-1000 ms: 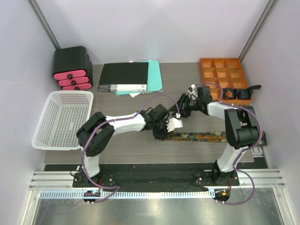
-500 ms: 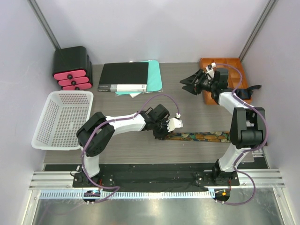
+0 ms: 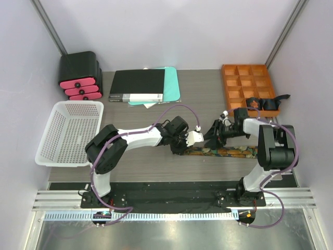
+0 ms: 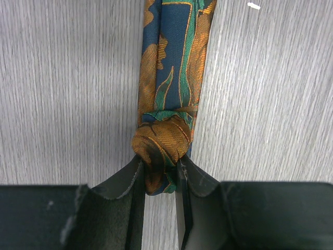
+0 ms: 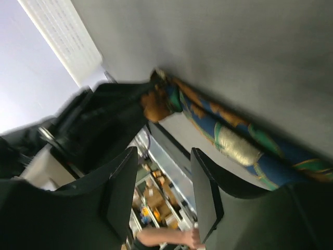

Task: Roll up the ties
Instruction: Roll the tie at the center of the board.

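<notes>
Right gripper (image 3: 214,131), jaws apart (empty), is returning from left of the one-o'clock tray (image 3: 231,86) to the tie (image 3: 229,152) lying at four o'clock. The left gripper (image 4: 158,174) is pinching its started roll, so rolling is likely resuming.

- Grey wood-grain counter (image 3: 208,104), with a patterned tie (image 3: 229,152) stretched along its near right part, left end rolled.
- White basket (image 3: 78,103): well left of the tie.
- Black folder (image 3: 138,83) on a teal sheet (image 3: 173,83): behind the tie, leftward.
- Orange compartment tray (image 3: 224,83): behind the tie.
- Black-and-pink drawer unit (image 3: 79,75): far back-left of the tie.
</notes>
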You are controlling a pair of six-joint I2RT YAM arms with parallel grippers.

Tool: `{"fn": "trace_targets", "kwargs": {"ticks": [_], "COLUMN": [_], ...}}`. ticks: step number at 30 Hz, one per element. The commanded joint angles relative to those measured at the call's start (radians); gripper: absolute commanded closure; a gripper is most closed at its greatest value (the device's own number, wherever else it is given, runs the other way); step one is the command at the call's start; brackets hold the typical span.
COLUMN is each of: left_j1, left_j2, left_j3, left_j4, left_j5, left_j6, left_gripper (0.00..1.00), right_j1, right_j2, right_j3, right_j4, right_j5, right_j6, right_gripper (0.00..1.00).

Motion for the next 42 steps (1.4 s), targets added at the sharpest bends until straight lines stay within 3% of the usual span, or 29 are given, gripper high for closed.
{"fn": "trace_targets", "kwargs": {"ticks": [1,5,21,28,30,34,35,37,42], "left_j1": [-0.004,-0.004,-0.004,-0.002,-0.001,0.025,0.037,0.076,0.159], "left_j2": [0.089,0.095,0.082,0.069,0.059,0.008,-0.012,-0.082,-0.193], "left_j3": [-0.058,-0.050,-0.058,-0.070,-0.076,-0.097,-0.105,-0.142,-0.249], "left_j4": [-0.067,-0.074,-0.069,-0.052,-0.052,-0.038,-0.017,0.015,0.185], "left_j5": [-0.081,-0.081,-0.086,-0.092,-0.084,-0.054,-0.029,0.055,0.237], "left_j6": [0.010,0.010,-0.013,-0.028,-0.036,-0.065,-0.092,-0.120,-0.233], "left_gripper": [0.88,0.88,0.88,0.86,0.85,0.74,0.65,0.53,0.36], "right_j1": [0.080,0.166,0.314,0.308,0.291,0.262,0.257,0.239,0.232], "right_j2": [-0.120,-0.104,0.040,0.041,0.046,0.052,0.057,0.073,0.118], "right_j3": [-0.101,-0.176,-0.169,-0.133,-0.121,-0.116,-0.115,-0.107,-0.093], "right_j4": [0.185,0.407,0.577,0.336,0.287,0.189,0.176,0.143,0.095], "right_j5": [-0.046,-0.017,0.019,0.068,0.076,0.095,0.103,0.105,0.123], "right_j6": [0.050,0.133,0.226,0.069,0.036,-0.025,-0.033,-0.053,-0.094], "right_gripper": [0.49,0.51,0.54,0.90,0.95,0.99,0.99,0.99,0.99]}}
